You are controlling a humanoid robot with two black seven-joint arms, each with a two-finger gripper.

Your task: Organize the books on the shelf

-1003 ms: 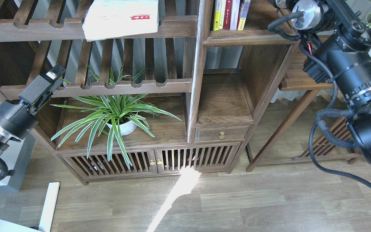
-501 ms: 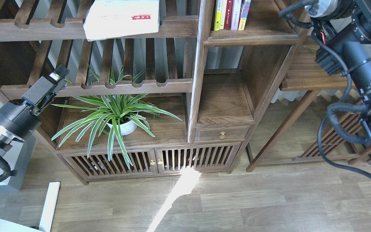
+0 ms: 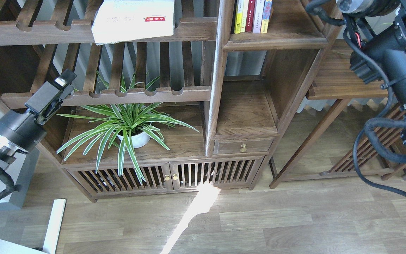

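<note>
The left gripper (image 3: 63, 82) is hovering beside the slatted rack (image 3: 136, 94), its jaw state unclear. The thick white book (image 3: 132, 19) is lying on the upper rack; upright books (image 3: 253, 14) are standing in the shelf (image 3: 277, 40). The right arm's (image 3: 397, 60) gripper is out of view.

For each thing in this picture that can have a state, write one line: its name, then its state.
Thick white book: lying flat on the slatted rack, overhanging its front rail.
Upright books: standing in the narrow compartment.
Drawer: closed.
Cabinet doors: closed.
Potted plant: upright.
Left gripper: holding nothing; jaws unclear.
Right gripper: out of view.
</note>
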